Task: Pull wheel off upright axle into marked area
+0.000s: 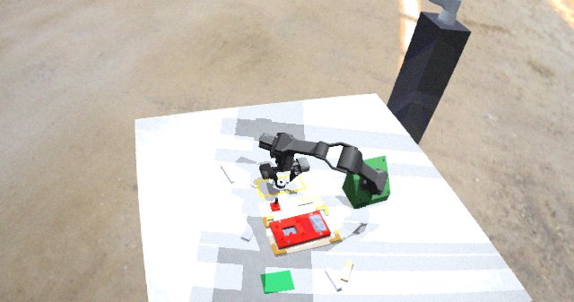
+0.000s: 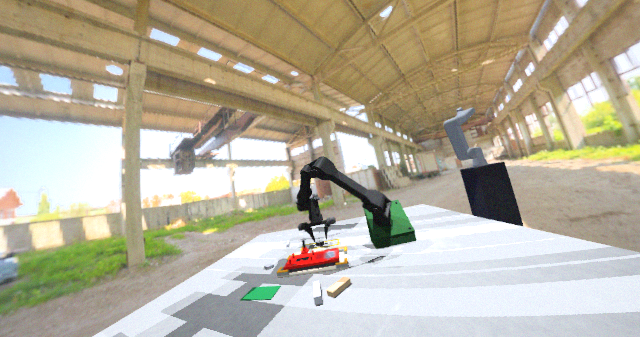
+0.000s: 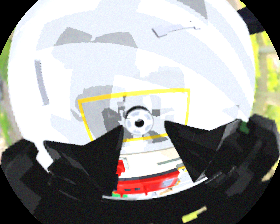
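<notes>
The wheel is white and grey with a dark rim and centre hole. It appears to lie flat on the table inside the yellow outline of the marked area, near the edge facing the red axle stand. My gripper is open and low, one fingertip on each side of the wheel. A gap shows beside the right finger in the wrist view; whether the left finger touches the wheel is unclear. The upright axle stands bare on its red base.
A red panel lies on a cream board with orange corners beside the axle. A green sheet, a tan block and pale bars lie farther off. The arm's green base stands to the right.
</notes>
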Controlling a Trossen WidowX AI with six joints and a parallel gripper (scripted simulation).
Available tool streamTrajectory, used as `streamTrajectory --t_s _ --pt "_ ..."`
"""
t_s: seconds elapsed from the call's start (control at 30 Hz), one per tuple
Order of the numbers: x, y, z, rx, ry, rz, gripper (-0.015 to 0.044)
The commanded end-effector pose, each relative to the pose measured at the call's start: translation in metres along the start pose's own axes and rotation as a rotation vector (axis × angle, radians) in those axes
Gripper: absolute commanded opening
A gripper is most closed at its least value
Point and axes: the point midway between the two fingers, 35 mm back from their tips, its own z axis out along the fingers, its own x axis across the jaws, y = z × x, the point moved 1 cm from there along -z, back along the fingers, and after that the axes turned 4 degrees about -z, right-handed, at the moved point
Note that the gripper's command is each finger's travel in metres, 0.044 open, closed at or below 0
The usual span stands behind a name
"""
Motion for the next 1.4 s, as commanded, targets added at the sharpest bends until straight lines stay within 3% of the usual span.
streamTrajectory --t_s 0.0,0.17,0.23,0.37,0.5,1.37 --pt "0.003 0.003 -0.042 -0.019 0.027 -0.007 0.0300" --pt "0.002 0.003 -0.049 -0.019 0.028 -0.007 0.0300" --pt "-0.005 0.000 -0.047 -0.016 0.029 0.001 0.0352" --pt "-0.050 -0.021 -0.078 -0.021 0.025 0.000 0.0440" --pt "-0.080 -0.038 -0.092 -0.018 0.022 -0.001 0.0440" --pt "-0.080 -0.038 -0.092 -0.018 0.022 -0.001 0.0440"
